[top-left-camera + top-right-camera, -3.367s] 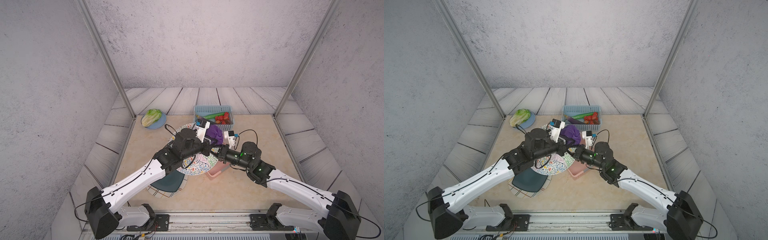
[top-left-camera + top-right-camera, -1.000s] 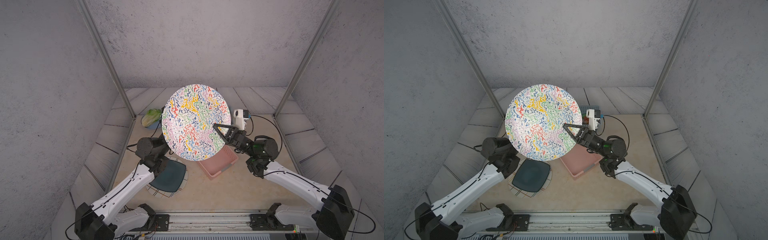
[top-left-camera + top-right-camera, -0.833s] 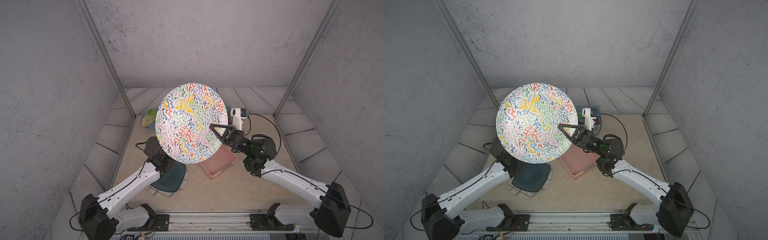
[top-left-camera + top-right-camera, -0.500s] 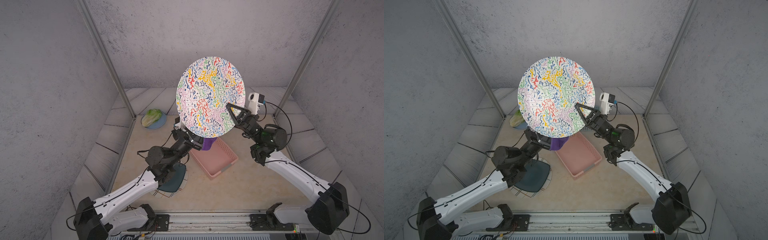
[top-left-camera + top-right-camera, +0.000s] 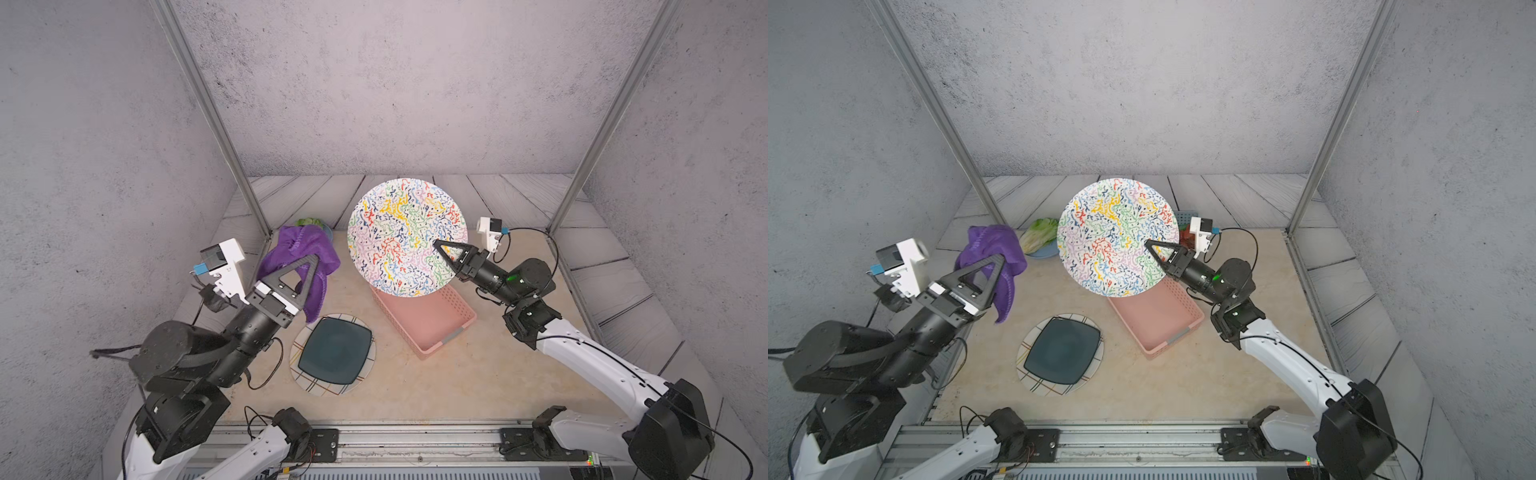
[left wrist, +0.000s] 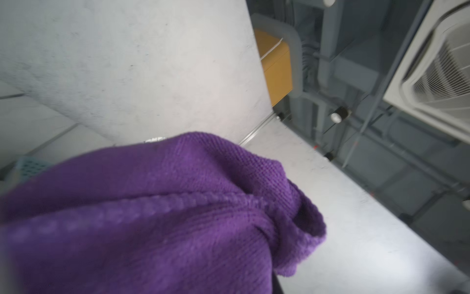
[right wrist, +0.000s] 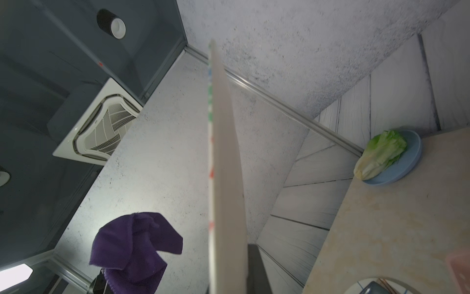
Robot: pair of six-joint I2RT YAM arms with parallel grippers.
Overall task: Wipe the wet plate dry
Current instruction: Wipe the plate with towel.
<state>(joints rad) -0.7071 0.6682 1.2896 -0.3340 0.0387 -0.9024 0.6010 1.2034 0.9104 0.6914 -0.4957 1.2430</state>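
Right hand [image 5: 437, 244] clamps the patterned plate [image 5: 399, 228] by its rim, raised. Left hand [image 5: 312, 259], gripping the purple cloth [image 5: 297, 245] apart from the plate, should press flat and gently.

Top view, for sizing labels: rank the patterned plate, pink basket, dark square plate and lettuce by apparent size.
1. patterned plate, held up nearer the camera.
2. pink basket and dark square plate: alike, basket partly hidden.
3. lettuce.
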